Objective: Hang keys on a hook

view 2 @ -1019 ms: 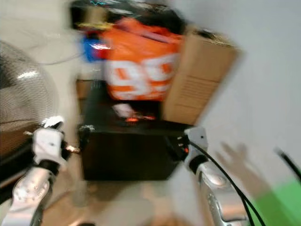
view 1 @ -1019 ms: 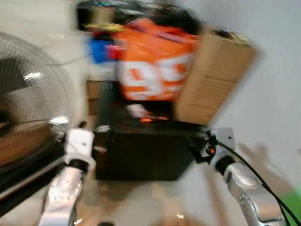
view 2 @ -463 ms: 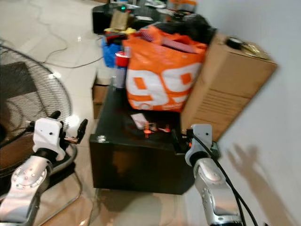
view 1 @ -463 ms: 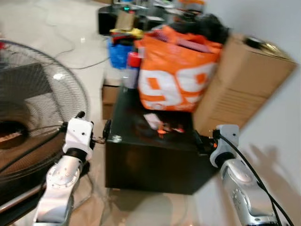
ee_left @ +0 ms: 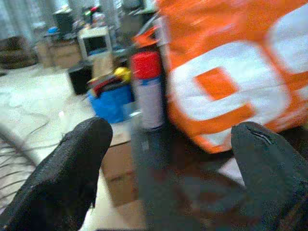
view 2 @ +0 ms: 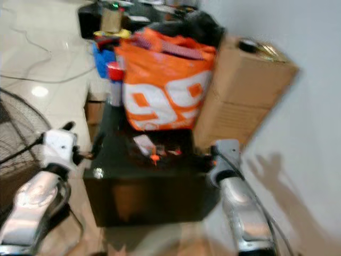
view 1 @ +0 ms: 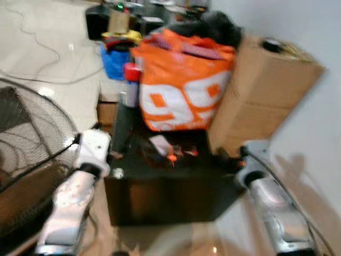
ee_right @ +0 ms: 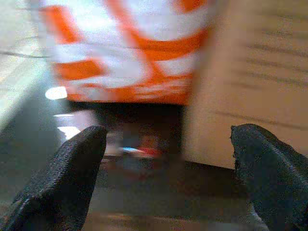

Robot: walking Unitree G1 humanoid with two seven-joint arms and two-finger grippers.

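Observation:
A small bunch of keys [view 1: 173,156] with red-orange tags lies on top of a low black table [view 1: 160,197], beside a white slip of paper. They show as a blurred red and blue spot [ee_right: 139,149] in the right wrist view. My left gripper [ee_left: 168,139] is open and empty at the table's left edge, facing a red-capped spray can [ee_left: 148,91]. My right gripper [ee_right: 168,139] is open and empty at the table's right front corner, pointing toward the keys. Both arms [view 1: 80,186] are raised in front of me.
A big orange bag [view 1: 181,85] and a cardboard box [view 1: 264,90] stand at the back of the table against a white wall. A blue bag [view 1: 114,58] and clutter lie behind. A floor fan's wire cage [view 1: 32,160] stands close on my left.
The whole picture has shifted and blurred, so the camera moved; the table now sits more squarely ahead. Both grippers keep their open pose near the table's front corners.

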